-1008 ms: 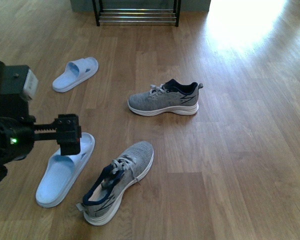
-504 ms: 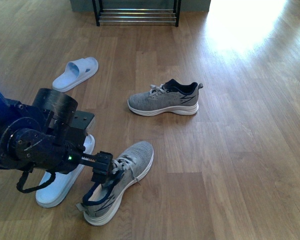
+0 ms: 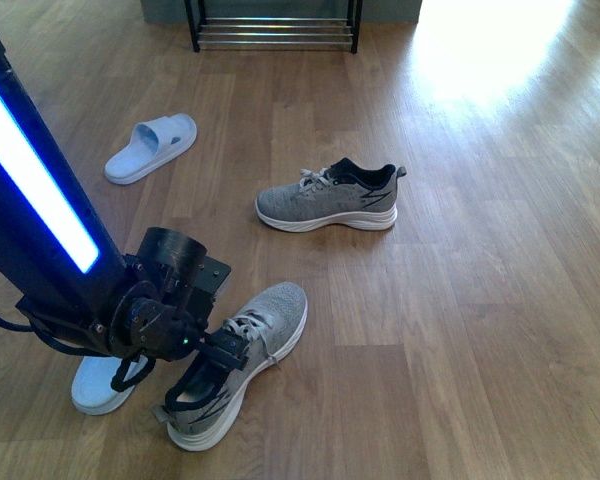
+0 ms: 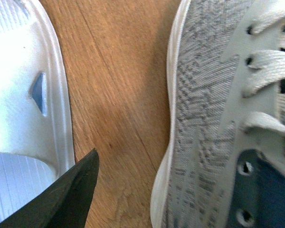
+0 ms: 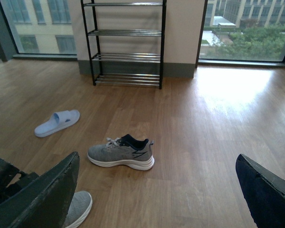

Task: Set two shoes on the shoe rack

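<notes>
A grey knit sneaker point(image 3: 265, 325) lies near me, and my open left gripper point(image 3: 225, 352) hangs low over its laces. In the left wrist view its white-soled side point(image 4: 199, 118) fills the picture, with one dark finger point(image 4: 66, 199) over the floor between it and a pale blue slide point(image 4: 23, 95). The second grey sneaker point(image 3: 330, 197) lies mid-floor. The black shoe rack point(image 3: 273, 35) stands at the far wall, all four tiers bare in the right wrist view point(image 5: 126, 42). My right gripper point(image 5: 156, 190) is open and held high, showing only in its own view.
The second pale blue slide point(image 3: 152, 146) lies at the far left. The near slide point(image 3: 92, 385) is mostly hidden under my left arm point(image 3: 40, 200). Bare wooden floor point(image 3: 480, 300) stretches to the right and towards the rack. Windows flank the rack.
My left arm has swung from above the near slide rightwards and down, bringing its gripper onto the near sneaker's laces. The shoes have not moved.
</notes>
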